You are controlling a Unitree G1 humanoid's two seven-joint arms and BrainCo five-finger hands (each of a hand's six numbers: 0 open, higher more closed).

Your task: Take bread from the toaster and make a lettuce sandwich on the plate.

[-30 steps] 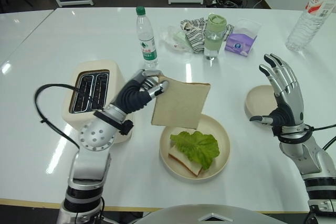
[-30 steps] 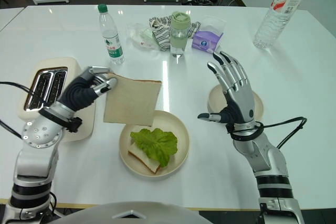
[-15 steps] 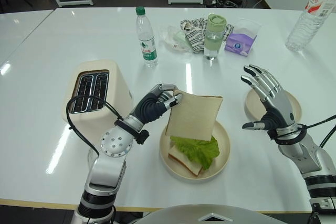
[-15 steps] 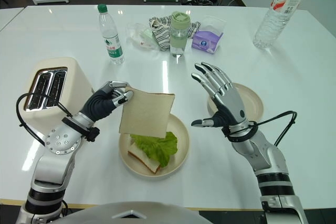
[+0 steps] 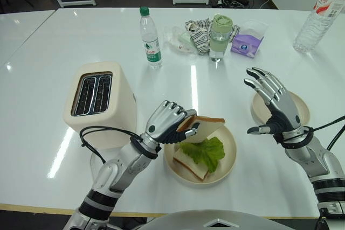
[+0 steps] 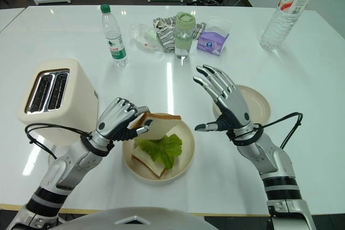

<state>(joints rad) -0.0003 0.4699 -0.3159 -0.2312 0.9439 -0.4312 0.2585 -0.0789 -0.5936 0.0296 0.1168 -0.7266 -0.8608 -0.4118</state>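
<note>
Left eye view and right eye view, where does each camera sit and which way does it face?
Left eye view: on the head, facing forward and down at the table; both arms show, left robot hand holding bread over the plate, right robot hand raised open.
Right eye view: beside it, slightly to the right, same aim; same arms.
Shared: toaster, plate, bread.

The left hand (image 5: 168,124) is low and palm down, its forearm angling up from the lower left and its fingers curled around the edge of a bread slice (image 5: 209,127). The right hand (image 5: 276,105) is raised upright with the fingers spread, holding nothing, thumb pointing inward.
</note>
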